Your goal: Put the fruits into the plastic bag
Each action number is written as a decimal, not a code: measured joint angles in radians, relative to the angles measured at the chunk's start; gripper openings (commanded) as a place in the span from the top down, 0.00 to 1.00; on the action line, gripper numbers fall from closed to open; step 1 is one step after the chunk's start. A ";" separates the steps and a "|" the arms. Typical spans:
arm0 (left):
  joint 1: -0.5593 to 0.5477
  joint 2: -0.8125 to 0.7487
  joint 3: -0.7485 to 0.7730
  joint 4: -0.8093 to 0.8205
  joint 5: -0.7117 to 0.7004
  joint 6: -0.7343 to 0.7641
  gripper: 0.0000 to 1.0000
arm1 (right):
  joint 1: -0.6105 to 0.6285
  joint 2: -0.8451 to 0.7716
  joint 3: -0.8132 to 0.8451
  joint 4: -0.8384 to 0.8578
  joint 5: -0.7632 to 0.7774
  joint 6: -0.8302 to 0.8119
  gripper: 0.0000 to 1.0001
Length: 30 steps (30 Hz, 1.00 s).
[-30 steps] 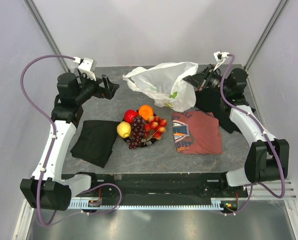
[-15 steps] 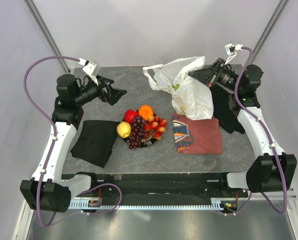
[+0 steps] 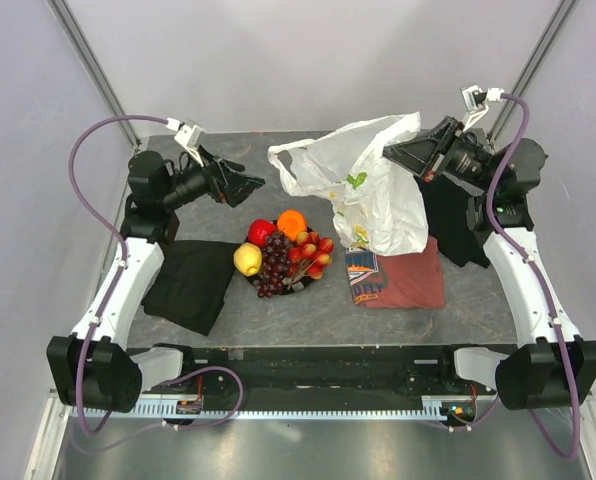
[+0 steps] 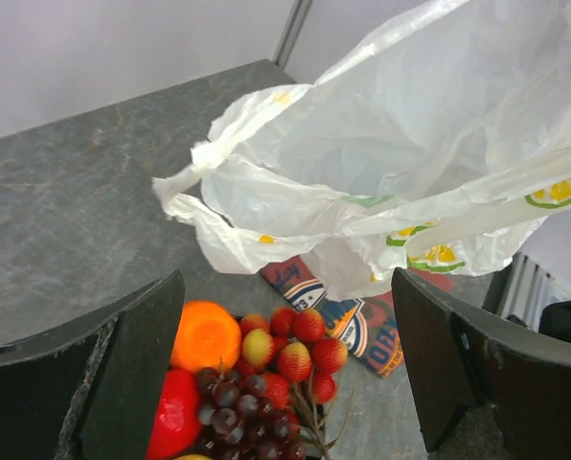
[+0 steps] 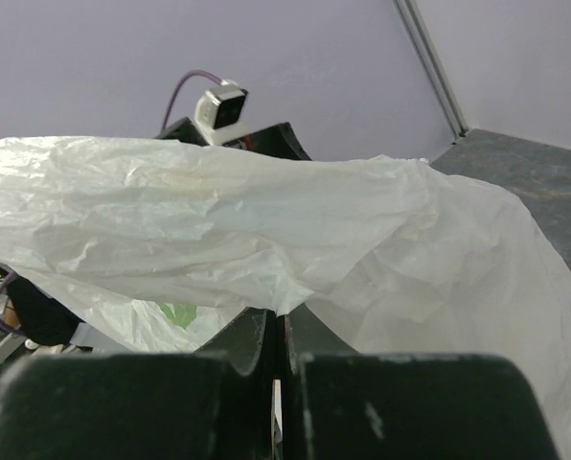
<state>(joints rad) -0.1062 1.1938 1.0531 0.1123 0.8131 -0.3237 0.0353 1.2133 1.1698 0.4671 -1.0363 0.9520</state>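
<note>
Clamping bag (image 3: 373, 195) rim, right gripper (image 3: 403, 157) holds it hanging over red shirt (image 3: 403, 280). Left gripper (image 3: 248, 186), jaws wide apart, hovers near bag handle, above fruits (image 3: 283, 252) piled mid-bench (image 3: 278, 308).

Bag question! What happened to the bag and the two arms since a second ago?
The right claw, shut on the plastic bag, lifted it higher; it now hangs open over the top of the red T-shirt. The left claw, open, swung right toward the bag's loose handle. The fruits, T-shirt and black cloth stayed put.
</note>
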 measured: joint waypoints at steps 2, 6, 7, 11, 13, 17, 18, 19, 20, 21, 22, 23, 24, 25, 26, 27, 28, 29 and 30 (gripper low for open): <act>-0.017 0.000 -0.035 0.023 -0.008 -0.031 0.05 | 0.000 -0.005 0.000 0.027 -0.007 0.043 1.00; -0.035 0.002 -0.107 0.064 -0.028 -0.090 0.05 | 0.000 -0.030 0.000 0.058 -0.024 0.095 1.00; -0.039 0.003 -0.118 0.074 -0.035 -0.101 0.05 | 0.000 -0.037 0.000 0.065 -0.029 0.105 1.00; -0.057 0.011 -0.127 0.122 -0.071 -0.139 0.10 | 0.000 -0.061 0.000 0.086 -0.043 0.134 1.00; -0.070 0.028 -0.117 0.146 -0.082 -0.153 0.10 | 0.000 -0.071 0.000 0.100 -0.047 0.153 1.00; -0.089 0.086 -0.090 0.182 -0.106 -0.174 0.11 | 0.000 -0.079 0.000 0.129 -0.059 0.187 1.00; -0.094 0.100 -0.086 0.184 -0.110 -0.180 0.11 | 0.000 -0.080 0.000 0.135 -0.064 0.197 1.00; -0.099 0.112 -0.083 0.188 -0.117 -0.184 0.12 | 0.000 -0.081 0.000 0.145 -0.067 0.206 1.00; -0.105 0.124 -0.080 0.192 -0.130 -0.188 0.14 | 0.000 -0.081 0.000 0.157 -0.070 0.216 1.00; -0.109 0.133 -0.077 0.193 -0.135 -0.190 0.15 | 0.000 -0.081 0.000 0.163 -0.071 0.224 1.00; -0.116 0.144 -0.073 0.196 -0.142 -0.194 0.24 | 0.000 -0.082 0.000 0.171 -0.074 0.232 1.00; -0.124 0.155 -0.066 0.198 -0.153 -0.198 0.31 | 0.000 -0.083 0.000 0.176 -0.077 0.239 1.00; -0.133 0.166 -0.060 0.203 -0.159 -0.205 0.39 | 0.000 -0.085 0.000 0.181 -0.080 0.246 1.00; -0.140 0.175 -0.053 0.208 -0.163 -0.211 0.66 | 0.000 -0.087 0.000 0.185 -0.084 0.251 1.00; -0.149 0.185 -0.047 0.215 -0.169 -0.217 0.80 | 0.000 -0.089 0.000 0.188 -0.089 0.254 1.00; -0.157 0.192 -0.043 0.222 -0.175 -0.228 0.90 | 0.000 -0.091 0.000 0.190 -0.092 0.256 1.00; -0.164 0.198 -0.042 0.232 -0.178 -0.233 0.98 | 0.000 -0.093 0.000 0.189 -0.093 0.255 1.00; -0.170 0.201 -0.042 0.240 -0.183 -0.237 0.99 | 0.000 -0.096 0.000 0.183 -0.094 0.248 1.00; -0.173 0.201 -0.042 0.241 -0.184 -0.240 0.98 | 0.000 -0.099 0.000 0.166 -0.093 0.219 1.00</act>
<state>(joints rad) -0.2790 1.3945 1.0115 0.3538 0.6289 -0.5636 0.0353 1.1141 1.1698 0.6327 -1.1297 1.1713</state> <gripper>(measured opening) 0.074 0.008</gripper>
